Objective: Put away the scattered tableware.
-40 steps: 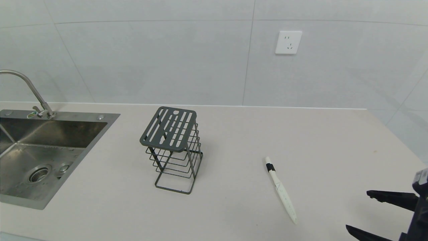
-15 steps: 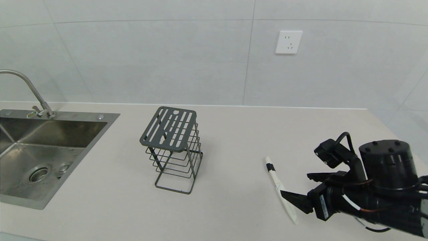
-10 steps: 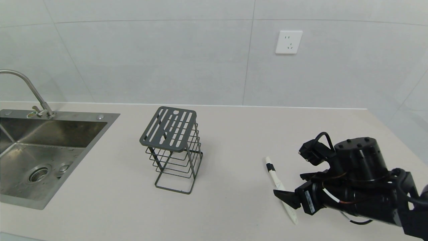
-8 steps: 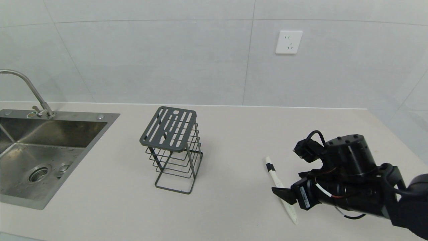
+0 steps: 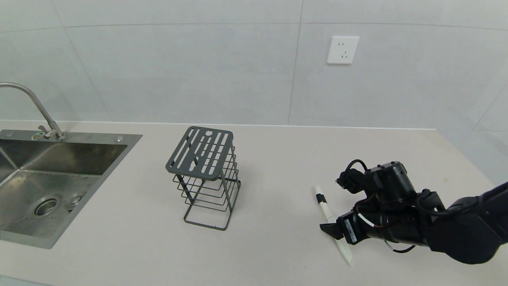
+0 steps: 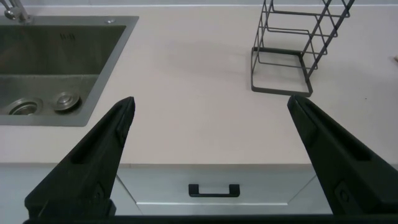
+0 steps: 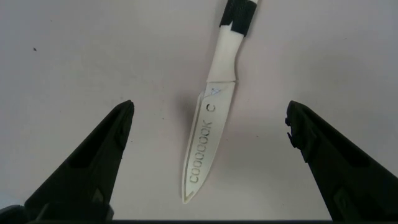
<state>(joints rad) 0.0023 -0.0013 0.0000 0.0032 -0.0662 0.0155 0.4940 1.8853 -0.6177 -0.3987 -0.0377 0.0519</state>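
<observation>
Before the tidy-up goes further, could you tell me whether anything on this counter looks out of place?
Yes: the white knife lies flat and loose on the countertop, right of the slotted rack, whose slots hold nothing. The open right gripper is poised over its blade.

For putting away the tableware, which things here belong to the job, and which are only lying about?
Belong to the job: the white knife, lying flat on the counter; the slotted wire rack; the right gripper, open above the knife.
Only lying about: the sink, the faucet, the wall socket.
</observation>
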